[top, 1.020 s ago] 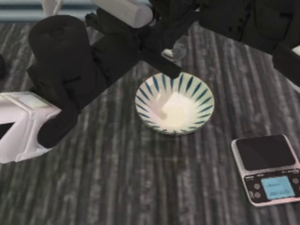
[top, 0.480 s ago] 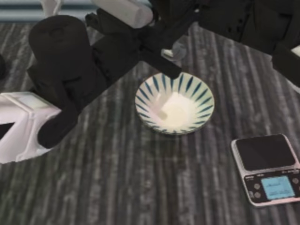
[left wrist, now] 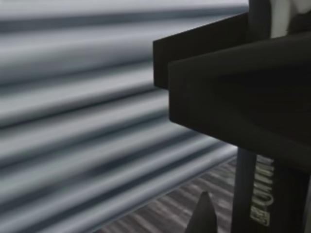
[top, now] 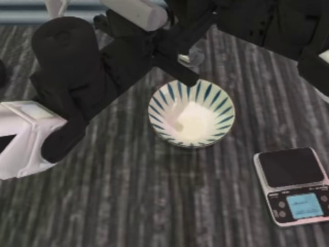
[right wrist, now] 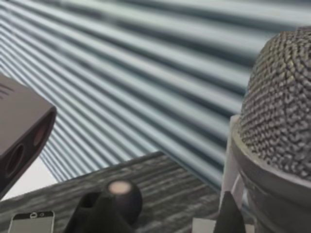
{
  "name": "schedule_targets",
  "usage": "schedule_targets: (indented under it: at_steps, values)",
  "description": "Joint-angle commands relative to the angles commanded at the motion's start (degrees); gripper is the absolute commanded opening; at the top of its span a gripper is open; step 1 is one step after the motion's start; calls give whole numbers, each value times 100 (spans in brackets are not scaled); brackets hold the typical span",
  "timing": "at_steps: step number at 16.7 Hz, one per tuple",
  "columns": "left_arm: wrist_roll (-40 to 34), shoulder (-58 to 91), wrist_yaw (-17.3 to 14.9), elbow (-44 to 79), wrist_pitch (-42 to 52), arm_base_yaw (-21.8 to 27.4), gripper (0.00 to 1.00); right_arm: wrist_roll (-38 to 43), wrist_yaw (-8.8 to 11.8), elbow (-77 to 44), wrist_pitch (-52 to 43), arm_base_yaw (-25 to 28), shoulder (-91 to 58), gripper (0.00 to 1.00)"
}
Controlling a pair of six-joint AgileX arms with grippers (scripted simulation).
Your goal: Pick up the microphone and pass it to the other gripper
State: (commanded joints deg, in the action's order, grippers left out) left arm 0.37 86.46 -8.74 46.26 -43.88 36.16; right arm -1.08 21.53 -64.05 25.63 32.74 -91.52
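Observation:
The microphone (top: 194, 53) hangs above the table behind the bowl, and only its silver-grey mesh head shows between the two arms. My left gripper (top: 175, 66) reaches in from the left and is shut on it. In the left wrist view the black lettered handle (left wrist: 265, 194) stands beside one fingertip (left wrist: 204, 211); the other finger is hidden. My right gripper (top: 191, 32) comes in from the upper right and meets it there. In the right wrist view that gripper (right wrist: 166, 206) is open, and the mesh head (right wrist: 282, 111) looms just outside one finger.
A white bowl with blue stripes (top: 224, 121) sits mid-table below the grippers. A digital scale (top: 294, 185) lies at the front right. The right wrist view shows a round black object with a tan spot on top and a phone (right wrist: 31, 221) farther off.

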Motion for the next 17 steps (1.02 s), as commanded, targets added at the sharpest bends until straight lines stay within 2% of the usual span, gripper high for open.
schedule_targets:
  at_steps: [5,13,14,17]
  values:
    - [0,0,0,0,0,0,98,0,0,0,0,0,0,0]
    - [0,0,0,0,0,0,100,0,0,0,0,0,0,0]
    - [24,76,24,-85,-2,-34,100,-21,-53,-78,0,-17,62,0]
    - [24,-161,-24,-292,47,-80,100,21,54,6,-8,-121,134,0]
